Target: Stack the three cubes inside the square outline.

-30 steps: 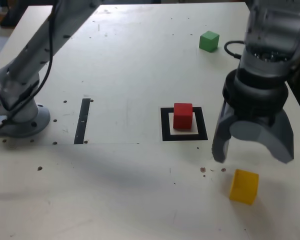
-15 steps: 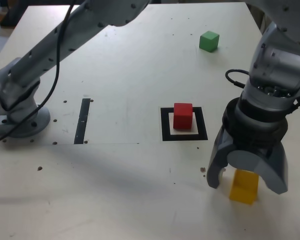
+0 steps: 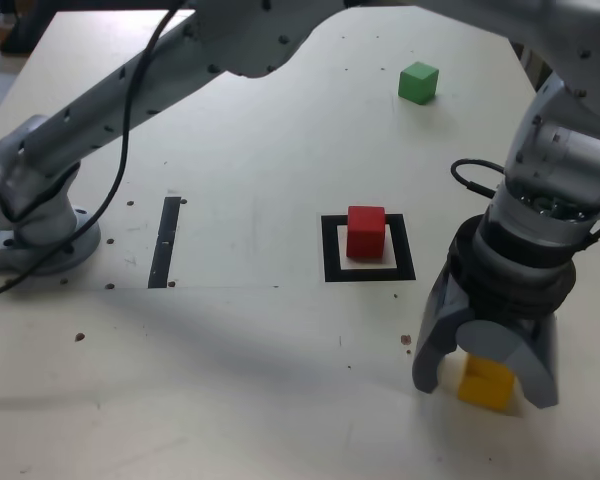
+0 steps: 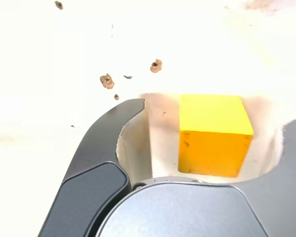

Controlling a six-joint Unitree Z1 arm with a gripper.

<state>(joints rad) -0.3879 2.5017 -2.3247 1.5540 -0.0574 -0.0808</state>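
A yellow cube (image 3: 480, 378) rests on the table near the front, at the exterior view's right. My gripper (image 3: 483, 392) has come down over it and stands open, one finger on each side. In the wrist view the yellow cube (image 4: 214, 133) sits between the dark fingers (image 4: 108, 143), with a gap showing on both sides. A red cube (image 3: 366, 231) stands on the white centre of the square outline (image 3: 330, 250). The green cube (image 3: 418, 82) lies far back at the exterior view's right, alone.
A narrow black tape strip (image 3: 165, 241) lies at the exterior view's left of the square. The arm's base (image 3: 35, 225) is bolted at the far left, and its links span the back of the table. Small screw holes (image 4: 107, 80) dot the surface.
My gripper has dropped from above the table down around the yellow cube, moving toward the front. Its fingers have drawn somewhat closer together. None of the cubes has moved.
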